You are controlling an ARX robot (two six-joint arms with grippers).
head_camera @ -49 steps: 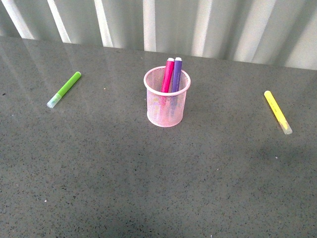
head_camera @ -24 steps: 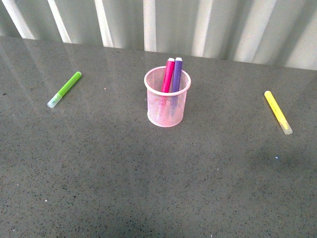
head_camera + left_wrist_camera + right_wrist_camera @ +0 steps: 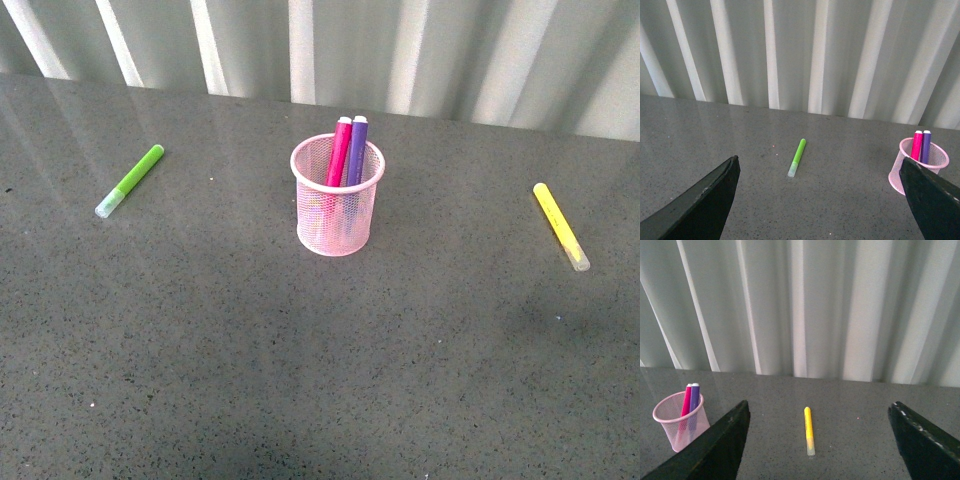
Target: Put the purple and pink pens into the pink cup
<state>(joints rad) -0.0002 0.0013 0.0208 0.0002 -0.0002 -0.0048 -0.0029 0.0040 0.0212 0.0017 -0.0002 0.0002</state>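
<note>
Pink cup (image 3: 337, 212) mid-desk (image 3: 300, 380), nearer the far edge, with purple and pink pens (image 3: 347, 152) standing inside. Left fingers (image 3: 700, 200) and right fingers (image 3: 920, 440) spread wide, holding nothing.

The pink cup (image 3: 337, 210) is fine wire mesh with a smooth solid rim, the purple and pink pens (image 3: 348, 152) inside it look like smooth plastic, and the table (image 3: 300, 350) is a speckled grey stone-like surface with a faint sheen.
</note>
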